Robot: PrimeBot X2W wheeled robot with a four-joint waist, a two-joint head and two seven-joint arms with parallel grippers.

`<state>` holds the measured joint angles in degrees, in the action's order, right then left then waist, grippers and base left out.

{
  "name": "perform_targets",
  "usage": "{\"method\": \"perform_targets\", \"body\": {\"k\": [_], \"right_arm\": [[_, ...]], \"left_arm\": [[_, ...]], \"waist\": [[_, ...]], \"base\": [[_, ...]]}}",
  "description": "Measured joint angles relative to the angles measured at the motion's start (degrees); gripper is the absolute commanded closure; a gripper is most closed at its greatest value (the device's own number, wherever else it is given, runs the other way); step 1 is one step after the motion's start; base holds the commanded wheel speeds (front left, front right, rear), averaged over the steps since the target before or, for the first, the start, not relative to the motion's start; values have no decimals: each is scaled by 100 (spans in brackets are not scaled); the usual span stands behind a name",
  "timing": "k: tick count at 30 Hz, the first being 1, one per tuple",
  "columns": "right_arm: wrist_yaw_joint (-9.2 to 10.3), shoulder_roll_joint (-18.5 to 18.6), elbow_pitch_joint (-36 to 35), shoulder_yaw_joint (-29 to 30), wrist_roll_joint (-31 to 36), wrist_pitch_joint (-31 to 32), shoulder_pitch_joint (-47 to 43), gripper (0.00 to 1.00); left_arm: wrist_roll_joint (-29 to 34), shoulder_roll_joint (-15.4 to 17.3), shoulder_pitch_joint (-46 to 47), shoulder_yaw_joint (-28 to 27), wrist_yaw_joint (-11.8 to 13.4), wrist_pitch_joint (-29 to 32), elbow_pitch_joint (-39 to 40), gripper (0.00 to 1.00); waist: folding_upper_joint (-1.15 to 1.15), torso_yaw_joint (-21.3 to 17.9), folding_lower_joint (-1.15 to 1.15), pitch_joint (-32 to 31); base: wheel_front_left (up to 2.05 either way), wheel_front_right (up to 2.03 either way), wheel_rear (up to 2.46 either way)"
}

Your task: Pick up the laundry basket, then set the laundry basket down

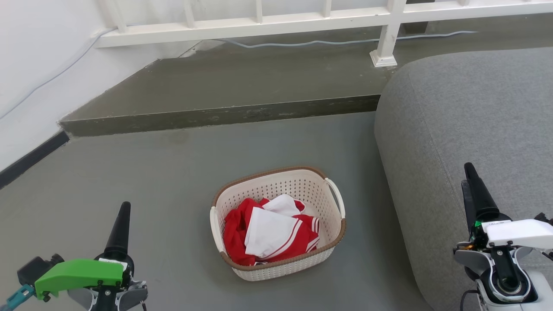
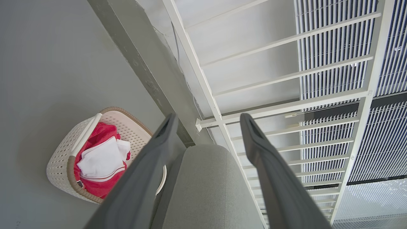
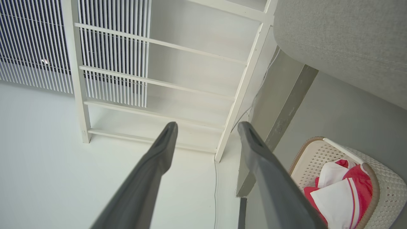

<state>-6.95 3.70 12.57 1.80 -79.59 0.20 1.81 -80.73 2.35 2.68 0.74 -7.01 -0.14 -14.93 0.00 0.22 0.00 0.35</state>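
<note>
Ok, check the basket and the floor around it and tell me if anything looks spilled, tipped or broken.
Nothing stands out. The laundry basket sits upright on the floor, its red and white clothes all inside, nothing hanging over the rim.

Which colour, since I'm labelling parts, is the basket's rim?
The basket rim is brown with a woven look; the head view shows it best.
</note>
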Motion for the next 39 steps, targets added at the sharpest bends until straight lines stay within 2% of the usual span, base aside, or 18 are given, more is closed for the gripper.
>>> {"method": "perform_targets", "body": {"k": [11, 23, 39], "right_arm": [[-1, 178, -59, -186, 844, -205, 3, 0], [10, 269, -270, -300, 2024, -430, 119, 0], [224, 326, -405, -573, 3493, -725, 122, 0]], "left_arm": [[882, 87, 73, 79, 0, -194, 97, 0], [2236, 212, 91, 203, 78, -420, 252, 0], [3574, 190, 94, 449, 208, -704, 396, 0]], "waist": [[0, 17, 0, 9], [0, 33, 0, 20], [0, 47, 0, 25]], "base": [[0, 0, 0], [0, 0, 0], [0, 0, 0]]}}
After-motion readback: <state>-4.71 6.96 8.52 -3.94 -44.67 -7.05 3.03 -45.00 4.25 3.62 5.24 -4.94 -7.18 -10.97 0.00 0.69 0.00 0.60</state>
